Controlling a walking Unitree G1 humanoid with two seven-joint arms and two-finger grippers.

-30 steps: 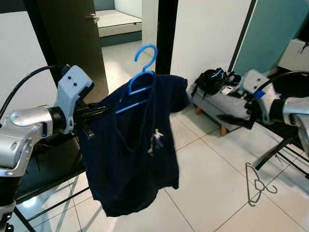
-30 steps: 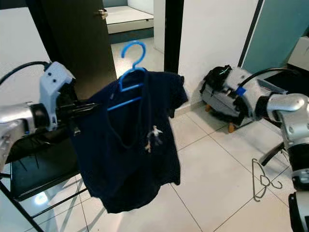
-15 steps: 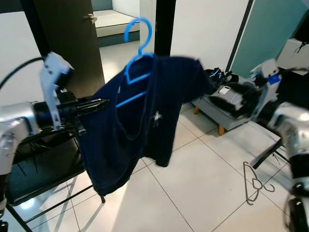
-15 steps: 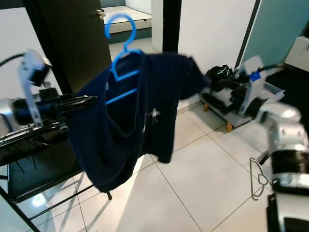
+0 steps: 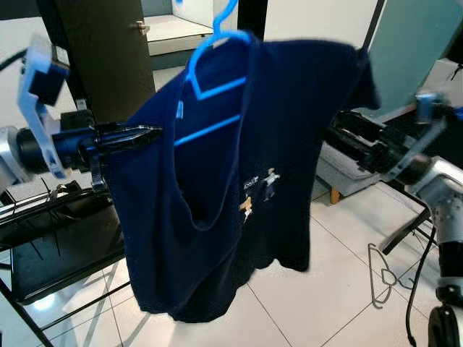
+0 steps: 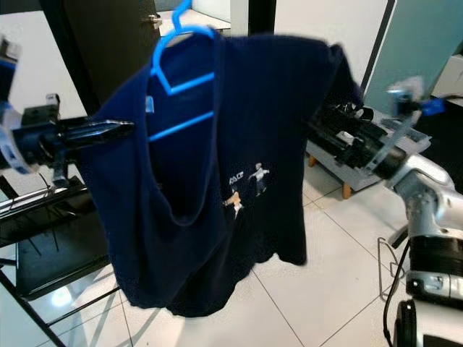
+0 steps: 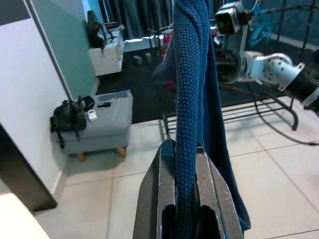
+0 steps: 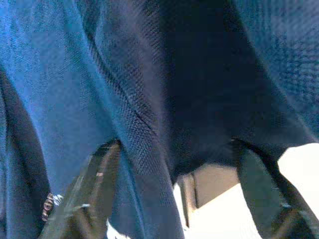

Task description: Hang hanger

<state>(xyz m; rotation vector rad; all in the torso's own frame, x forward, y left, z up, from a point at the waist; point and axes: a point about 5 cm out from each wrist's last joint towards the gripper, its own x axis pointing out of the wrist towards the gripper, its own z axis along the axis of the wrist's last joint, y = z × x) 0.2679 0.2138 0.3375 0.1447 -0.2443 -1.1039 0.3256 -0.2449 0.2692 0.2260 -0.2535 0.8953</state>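
The left gripper is reaching out level, its two long black fingers pinched together on the edge of a navy shirt. In the left wrist view the knit fabric is running straight up between those fingers as a twisted, rope-like band with a fine waffle texture, so this one is clearly clamping cloth. The silver arm behind it is sitting roughly horizontal with its white wrist housing turned up.

Just above and beyond those tips, the blue plastic hanger is carrying the shirt, its thin hook poking past the top edge of the head view and its crossbar slanting down toward the gripper. The shirt is hanging loose and a bit lopsided, with a small printed figure on the chest.

On the far side of the shirt, the right gripper is coming in from the robot's right, forearm angled up. Its wrist view is showing two blurry dark fingers spread wide apart with shirt fabric close in front, not gripping anything.

Below the left gripper there's a black wire rack. Past the shirt is open pale tiled floor, a grey bench, and a thin wire hanger lying on the tiles.
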